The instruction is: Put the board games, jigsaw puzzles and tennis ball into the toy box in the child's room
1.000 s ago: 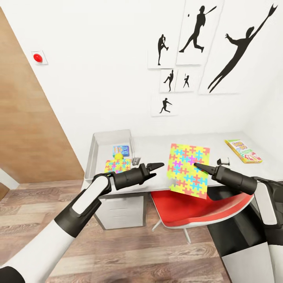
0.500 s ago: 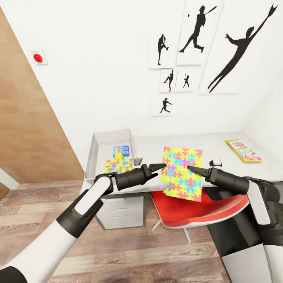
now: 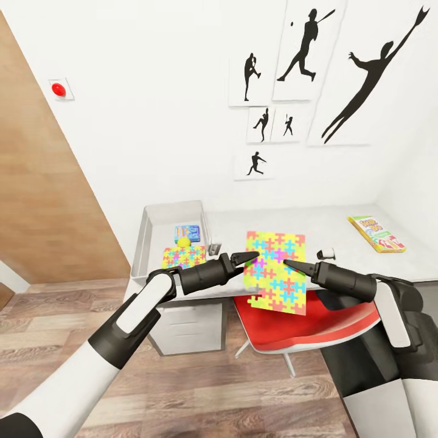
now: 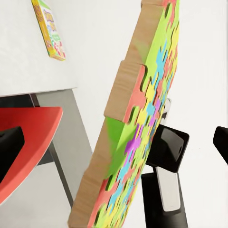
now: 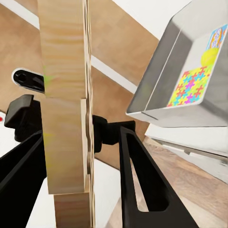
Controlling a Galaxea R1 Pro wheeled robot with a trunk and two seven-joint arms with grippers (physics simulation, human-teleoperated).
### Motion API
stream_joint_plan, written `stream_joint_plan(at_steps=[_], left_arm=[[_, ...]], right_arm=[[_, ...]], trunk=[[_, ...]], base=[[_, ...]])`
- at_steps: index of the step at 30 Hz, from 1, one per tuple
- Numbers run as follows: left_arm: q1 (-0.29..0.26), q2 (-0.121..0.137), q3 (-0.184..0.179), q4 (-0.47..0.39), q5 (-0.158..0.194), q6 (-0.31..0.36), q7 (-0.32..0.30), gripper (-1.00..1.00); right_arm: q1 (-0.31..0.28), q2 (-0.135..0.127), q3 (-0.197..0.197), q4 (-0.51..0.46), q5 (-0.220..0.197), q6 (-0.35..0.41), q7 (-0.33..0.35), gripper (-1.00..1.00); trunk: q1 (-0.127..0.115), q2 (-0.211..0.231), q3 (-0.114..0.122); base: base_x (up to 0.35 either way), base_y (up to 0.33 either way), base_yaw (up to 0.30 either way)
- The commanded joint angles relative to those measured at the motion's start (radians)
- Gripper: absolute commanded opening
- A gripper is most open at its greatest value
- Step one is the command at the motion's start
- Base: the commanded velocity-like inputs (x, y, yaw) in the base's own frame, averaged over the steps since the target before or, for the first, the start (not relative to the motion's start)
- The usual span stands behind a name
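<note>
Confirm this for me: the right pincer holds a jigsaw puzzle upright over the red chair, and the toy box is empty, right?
Not quite. The toy box isn't empty: the head view shows another puzzle, the tennis ball and a game box inside. The right pincer does hold the jigsaw puzzle upright over the red chair.

You see a white wall (image 3: 152, 121) with black silhouette pictures (image 3: 316, 73), and left of them a brown door (image 3: 42, 201).
</note>
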Motion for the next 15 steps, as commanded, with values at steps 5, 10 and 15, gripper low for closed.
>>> stream_joint_plan(at_steps=[5, 10, 15], left_arm=[[-0.001, 0.001, -0.001, 0.0, 0.0, 0.0, -0.005, 1.0], [-0.001, 0.0, -0.001, 0.0, -0.001, 0.0, -0.005, 1.0], [-0.001, 0.0, -0.001, 0.0, -0.001, 0.0, -0.005, -1.0]], right_arm=[[-0.001, 0.0, 0.0, 0.0, 0.003, 0.003, 0.005, -1.0], [0.0, 0.0, 0.0, 0.001, 0.003, 0.003, 0.005, -1.0], [0.0, 0.0, 0.001, 0.001, 0.003, 0.003, 0.005, -1.0]], trunk=[[0.001, -0.002, -0.002], [0.001, -0.002, -0.002], [0.001, -0.002, -0.002]], base=[[0.0, 0.0, 0.0], [0.0, 0.0, 0.0], [0.0, 0.0, 0.0]])
